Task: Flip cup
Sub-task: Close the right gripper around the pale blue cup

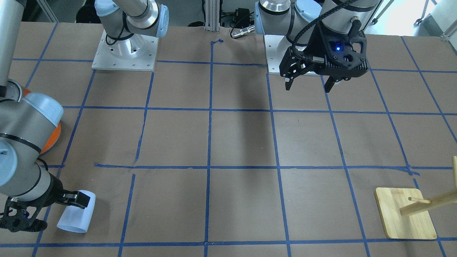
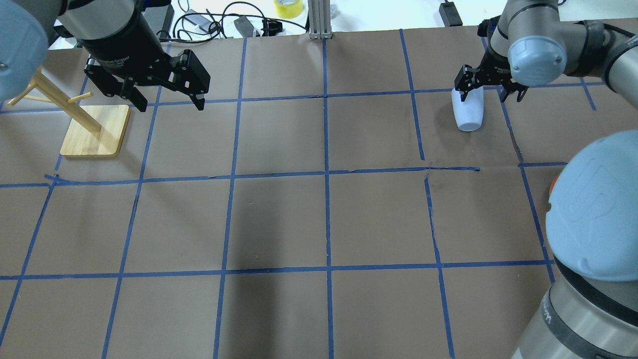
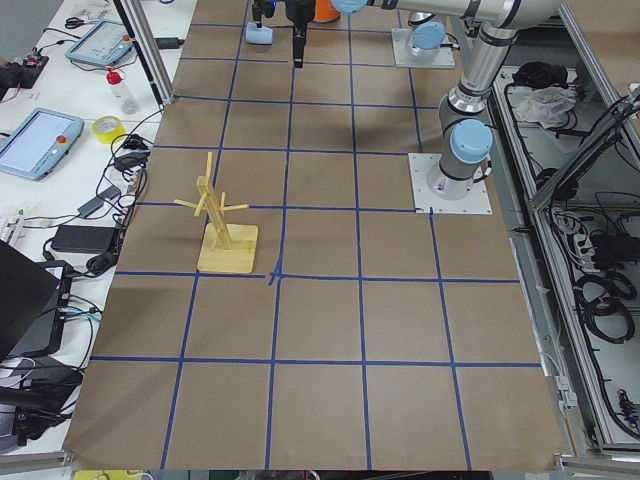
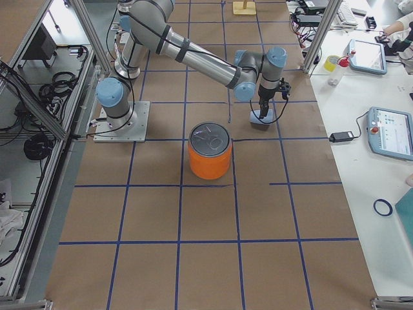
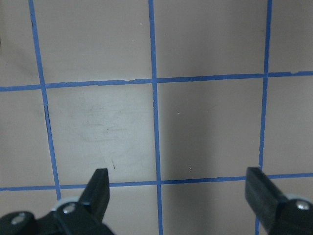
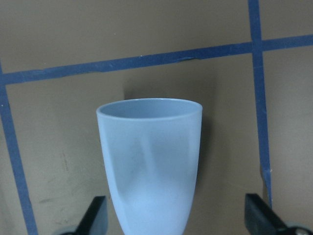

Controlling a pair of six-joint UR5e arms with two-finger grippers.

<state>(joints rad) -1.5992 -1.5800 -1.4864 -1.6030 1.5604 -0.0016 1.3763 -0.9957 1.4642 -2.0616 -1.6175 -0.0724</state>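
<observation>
Lying on its side on the table's right part, the cup [image 2: 468, 113] is below the wide-open fingers of the right gripper [image 2: 491, 95]; the left gripper [image 2: 169, 104] hangs open too.

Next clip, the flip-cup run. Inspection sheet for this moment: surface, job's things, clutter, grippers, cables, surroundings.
Surface: brown table with a blue tape grid; some tape crooked.
Job's things: pale blue cup, narrow end below the open right gripper, rim pointing away; lying on its side.
Clutter: orange can and wooden rack, both apart from the cup.
Grippers: right gripper open, fingers clear of the cup's sides; left gripper open, empty, over bare table.
Cables: black cable along the left wrist; leads and adapters beyond the table's far edge.
Surroundings: side benches with handheld screens and a tape roll.
</observation>
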